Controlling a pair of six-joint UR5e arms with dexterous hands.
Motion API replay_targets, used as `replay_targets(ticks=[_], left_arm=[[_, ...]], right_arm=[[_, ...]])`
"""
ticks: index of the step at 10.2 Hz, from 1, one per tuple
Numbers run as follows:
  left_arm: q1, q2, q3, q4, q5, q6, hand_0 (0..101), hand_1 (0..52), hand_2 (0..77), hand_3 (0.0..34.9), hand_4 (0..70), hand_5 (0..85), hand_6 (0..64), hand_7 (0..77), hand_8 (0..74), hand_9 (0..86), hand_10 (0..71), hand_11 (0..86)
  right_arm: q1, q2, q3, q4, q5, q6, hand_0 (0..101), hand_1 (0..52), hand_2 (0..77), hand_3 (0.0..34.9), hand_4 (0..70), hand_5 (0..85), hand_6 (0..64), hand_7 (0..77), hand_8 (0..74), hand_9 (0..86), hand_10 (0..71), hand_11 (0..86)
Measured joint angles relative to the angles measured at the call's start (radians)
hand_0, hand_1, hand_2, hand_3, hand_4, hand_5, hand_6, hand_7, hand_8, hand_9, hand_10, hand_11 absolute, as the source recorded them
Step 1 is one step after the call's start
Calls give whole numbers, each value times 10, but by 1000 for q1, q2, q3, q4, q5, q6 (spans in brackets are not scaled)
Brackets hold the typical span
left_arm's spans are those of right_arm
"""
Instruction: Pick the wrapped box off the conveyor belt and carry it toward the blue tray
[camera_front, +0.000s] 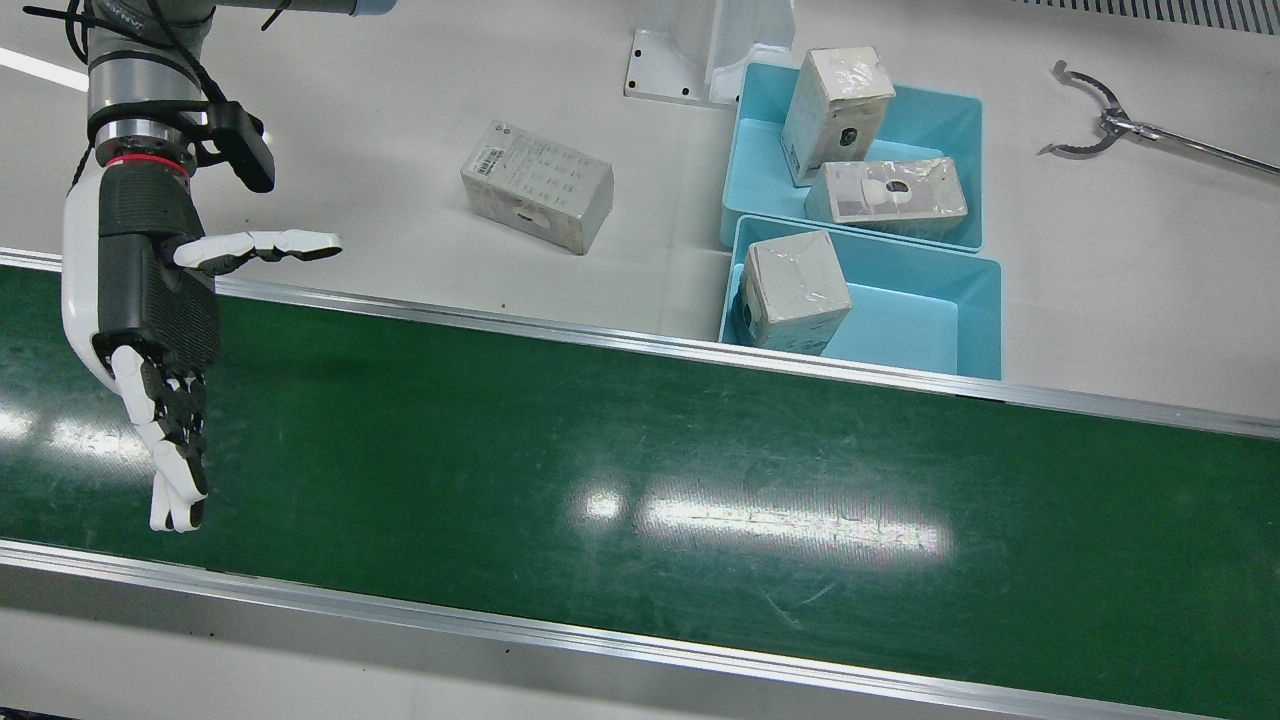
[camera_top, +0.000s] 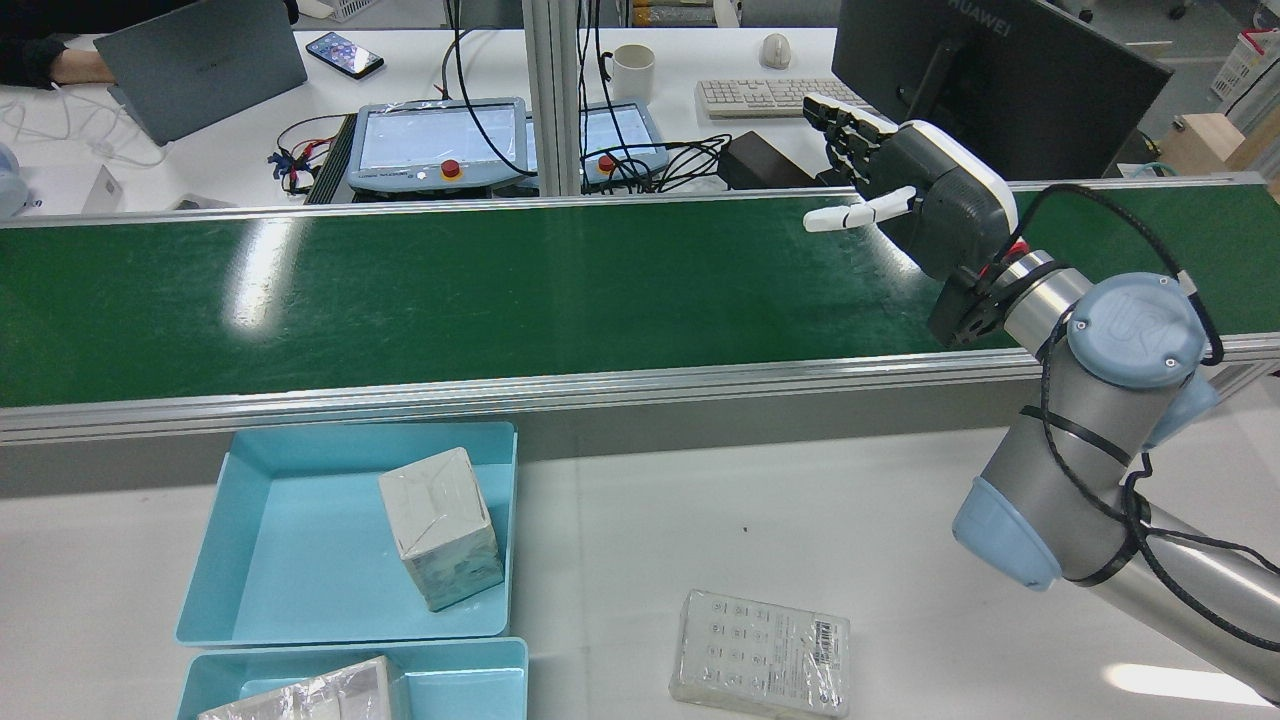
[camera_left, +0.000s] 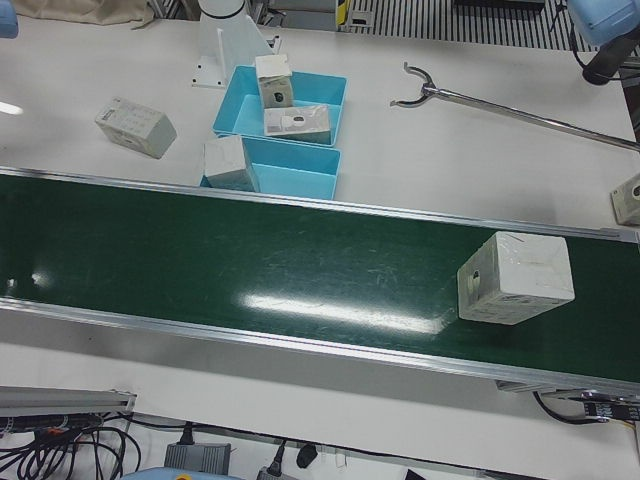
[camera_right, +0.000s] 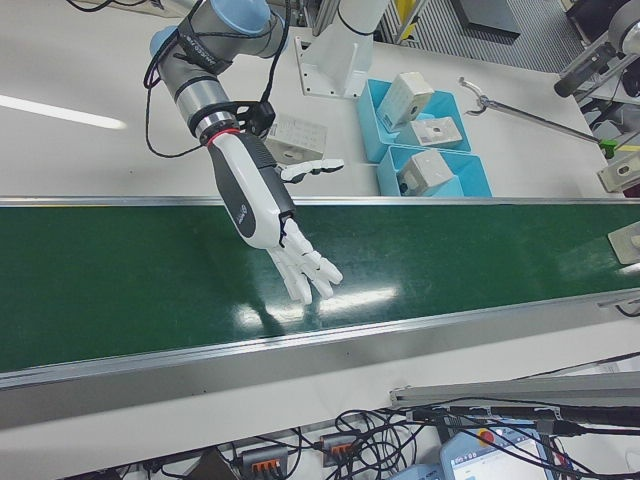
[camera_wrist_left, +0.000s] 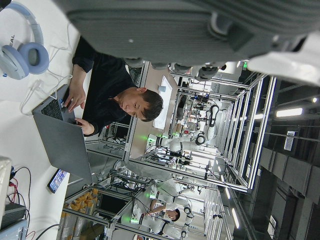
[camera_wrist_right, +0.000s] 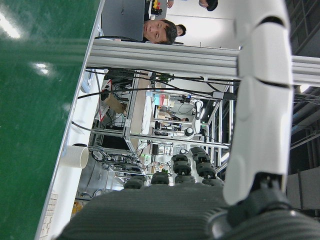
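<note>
The right hand (camera_front: 140, 330) hovered over the belt (camera_front: 640, 450), fingers spread, empty. The box (camera_left: 515, 277) sat on the belt, well apart from that hand. Left fingers' state undeterminable; risk: mistimed closure lets the box pass.

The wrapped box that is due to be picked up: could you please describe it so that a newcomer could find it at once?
Start at the long green conveyor belt crossing the station. In the left-front view, follow it to its right end, where a pale wrapped box sits on the green surface. It is the only box on the belt; the others lie in the blue trays or on the white table.
</note>
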Motion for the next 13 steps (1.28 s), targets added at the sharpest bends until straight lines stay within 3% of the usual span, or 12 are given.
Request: replay_targets(ticks=[5, 7, 10, 13], left_arm=[[0, 0, 0, 0, 0, 0, 0, 0, 11, 0, 0, 11, 0, 0, 0, 0, 0, 0], [0, 0, 0, 0, 0, 0, 0, 0, 5, 0, 0, 11, 0, 0, 0, 0, 0, 0], [0, 0, 0, 0, 0, 0, 0, 0, 11, 0, 0, 11, 0, 5, 0, 0, 5, 0], [0, 0, 0, 0, 0, 0, 0, 0, 11, 0, 0, 11, 0, 5, 0, 0, 0, 0]], right_arm=[[-14, -7, -15, 6, 0, 11, 466, 120, 109, 4, 82, 87, 0, 16, 0, 11, 0, 16], [15, -10, -20, 6, -7, 9, 465, 120, 109, 4, 60, 76, 0, 5, 0, 11, 0, 16], [98, -21, -12, 3, -62, 15, 464, 109, 93, 0, 76, 55, 0, 0, 0, 11, 0, 16], [108, -38, -18, 0, -79, 22, 463, 109, 104, 0, 120, 71, 0, 33, 0, 11, 0, 16]])
